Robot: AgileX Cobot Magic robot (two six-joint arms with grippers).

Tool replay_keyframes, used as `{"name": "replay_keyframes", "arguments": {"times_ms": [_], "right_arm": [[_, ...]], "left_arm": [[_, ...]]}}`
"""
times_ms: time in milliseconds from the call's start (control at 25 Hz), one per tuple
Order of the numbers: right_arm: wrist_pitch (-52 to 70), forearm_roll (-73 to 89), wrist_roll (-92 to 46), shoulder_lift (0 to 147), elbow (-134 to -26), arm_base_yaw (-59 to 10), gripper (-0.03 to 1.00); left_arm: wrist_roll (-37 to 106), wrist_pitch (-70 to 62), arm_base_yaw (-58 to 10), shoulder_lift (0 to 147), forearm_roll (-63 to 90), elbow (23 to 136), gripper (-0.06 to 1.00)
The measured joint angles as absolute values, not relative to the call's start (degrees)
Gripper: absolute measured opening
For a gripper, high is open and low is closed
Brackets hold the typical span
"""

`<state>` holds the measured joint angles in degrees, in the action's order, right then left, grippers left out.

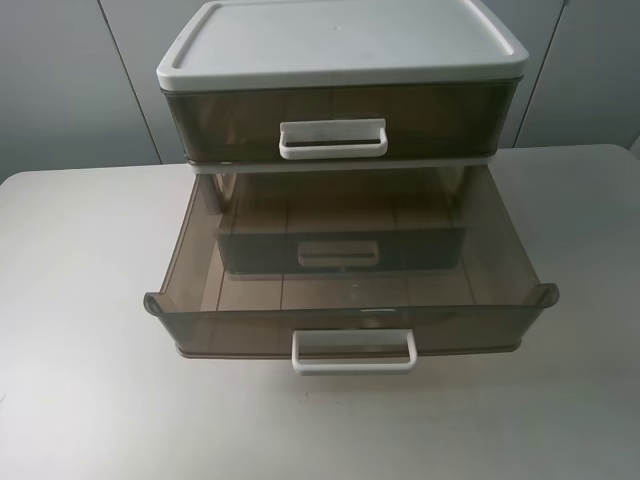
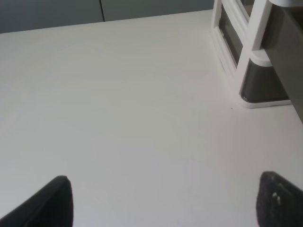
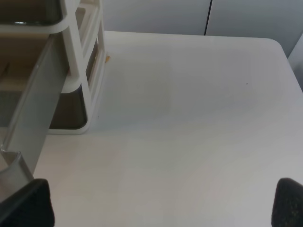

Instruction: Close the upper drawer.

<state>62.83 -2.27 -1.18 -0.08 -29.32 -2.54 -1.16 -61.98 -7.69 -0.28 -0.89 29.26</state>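
Note:
The upper drawer (image 1: 240, 332), smoky-brown translucent plastic with a white loop handle (image 1: 354, 351), is pulled far out toward the table's front and is empty. Above it, under the white lid (image 1: 340, 40), another brown drawer front (image 1: 440, 115) is shut flush. Through the open drawer's floor a lower shut drawer front (image 1: 340, 250) shows. The open drawer's side wall shows in the right wrist view (image 3: 33, 113). My left gripper (image 2: 163, 203) is open over bare table left of the unit. My right gripper (image 3: 161, 203) is open, to the right of it. Neither shows in the high view.
The drawer unit's white frame (image 2: 253, 33) stands at the back middle of the pale table (image 1: 80, 350). The table's right far corner (image 3: 277, 45) and grey wall panels lie behind. Bare tabletop lies on both sides of the unit.

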Motion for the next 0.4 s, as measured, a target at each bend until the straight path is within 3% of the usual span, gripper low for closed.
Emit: {"name": "replay_keyframes", "arguments": {"times_ms": [400], "right_arm": [[62.8, -2.3, -1.2, -0.1, -29.3, -2.5, 0.7]], "left_arm": [[-1.3, -62.0, -7.7, -0.3, -0.9, 29.3, 0.74]]}}
